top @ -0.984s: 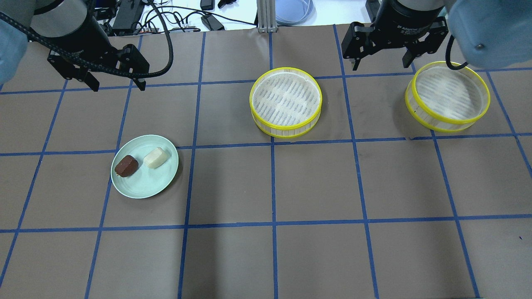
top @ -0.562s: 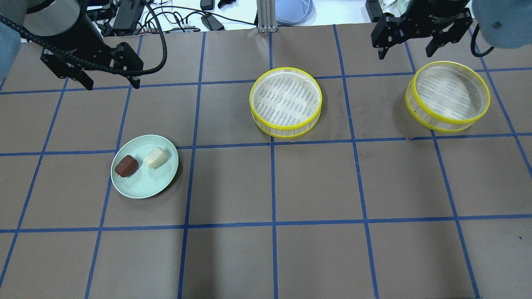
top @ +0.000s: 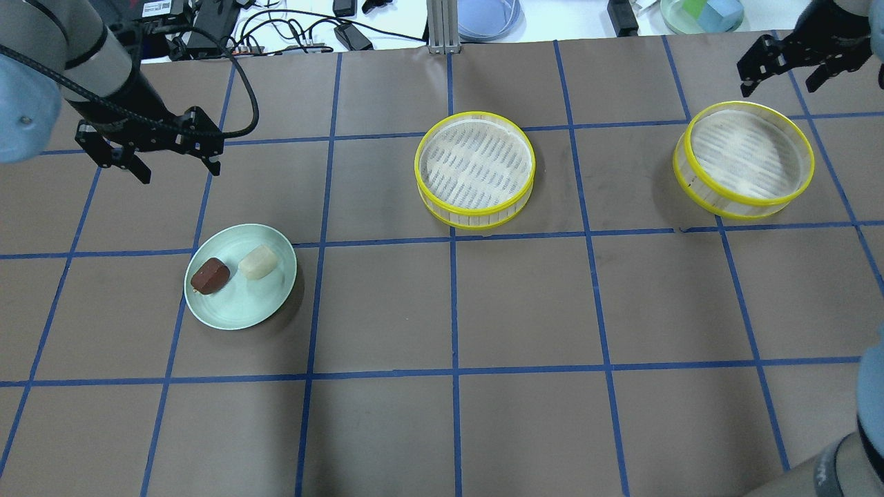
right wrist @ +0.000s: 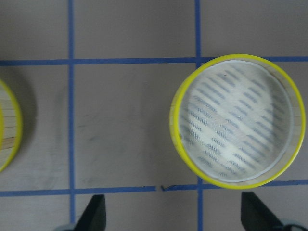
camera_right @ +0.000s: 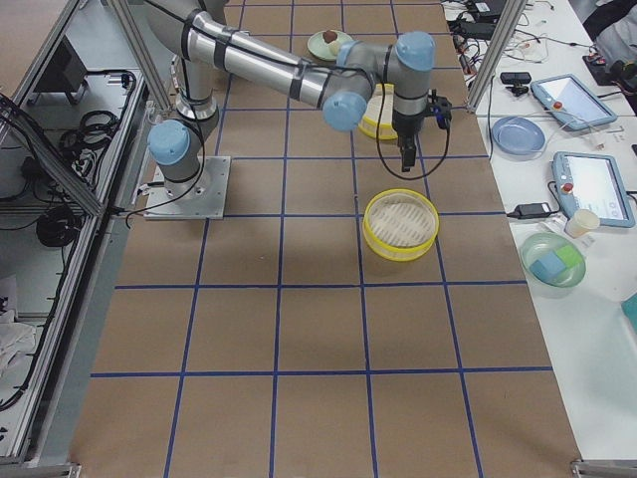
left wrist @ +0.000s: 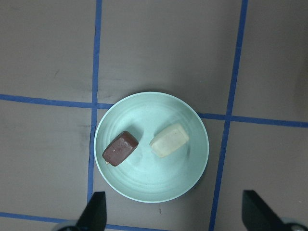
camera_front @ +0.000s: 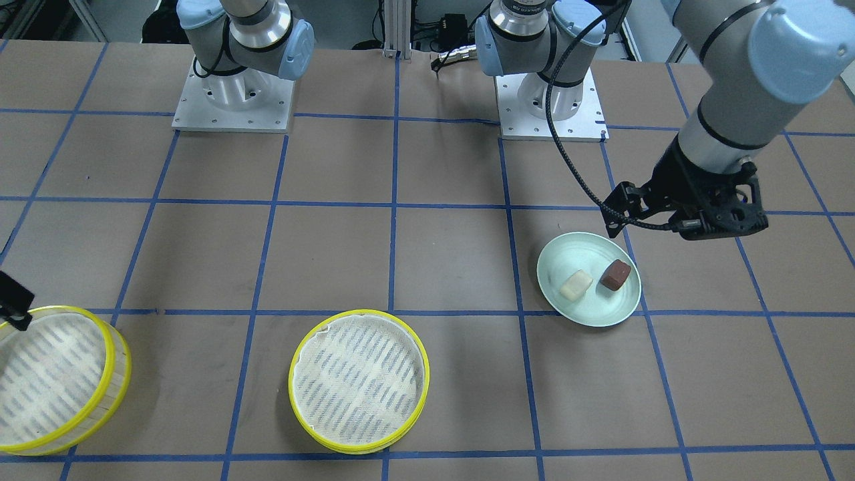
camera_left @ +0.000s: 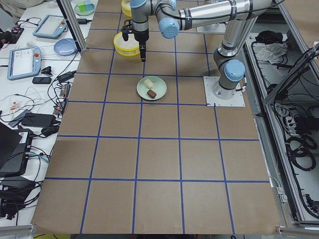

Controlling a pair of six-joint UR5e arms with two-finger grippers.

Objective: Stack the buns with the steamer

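Observation:
A cream-white bun (top: 258,263) and a dark reddish-brown bun (top: 210,275) lie side by side on a pale green plate (top: 242,310). The left wrist view shows them too: cream bun (left wrist: 169,140), brown bun (left wrist: 120,148). My left gripper (top: 178,169) is open and empty, hovering beyond the plate. One yellow-rimmed steamer tier (top: 475,169) stands mid-table and a second tier (top: 744,159) stands at the right. Both hold nothing. My right gripper (top: 778,86) is open and empty, high beyond the right tier, which shows in the right wrist view (right wrist: 238,127).
Beyond the brown, blue-taped table is a white bench with cables, an aluminium post (top: 442,27) and a green bowl (top: 701,12). The two arm bases (camera_front: 234,100) stand at the robot's side of the table.
My right gripper has moved to the right, from between the tiers to beyond the right tier. My left gripper has shifted nearer the plate. Both stay open. The buns and tiers have not moved.

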